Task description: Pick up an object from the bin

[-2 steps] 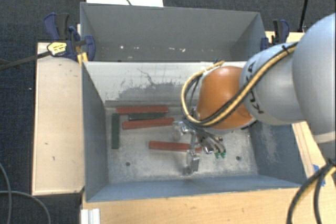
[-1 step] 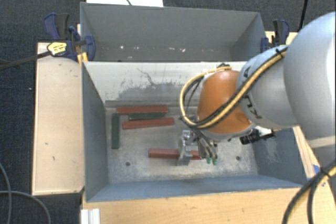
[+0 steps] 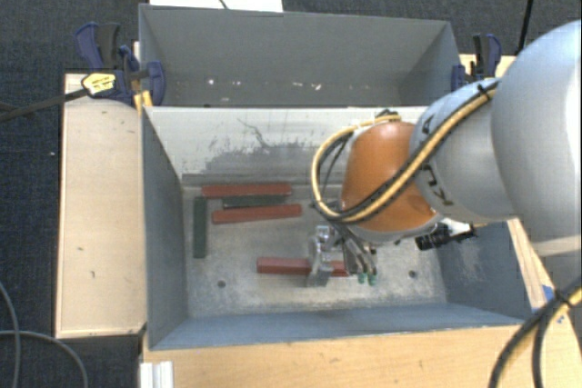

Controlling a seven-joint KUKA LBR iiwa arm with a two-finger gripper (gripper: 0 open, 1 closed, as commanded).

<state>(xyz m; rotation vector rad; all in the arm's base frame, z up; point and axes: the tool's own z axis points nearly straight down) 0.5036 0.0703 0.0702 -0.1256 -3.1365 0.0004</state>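
The big grey arm (image 3: 509, 150) comes in from the right and bends down into the grey bin (image 3: 164, 223). Its wrist has a round orange cover (image 3: 386, 173) with yellow and black cables (image 3: 320, 177) looped around it. The claw (image 3: 327, 273) points down, low over the bin floor near the front wall. It sits right at the right end of the front red-brown stick (image 3: 284, 266), which lies flat. I cannot tell if the claw is released or clenched. Farther back lie 2 more red-brown sticks (image 3: 245, 190), side by side. A dark green stick (image 3: 199, 227) lies to the left, well apart from the claw.
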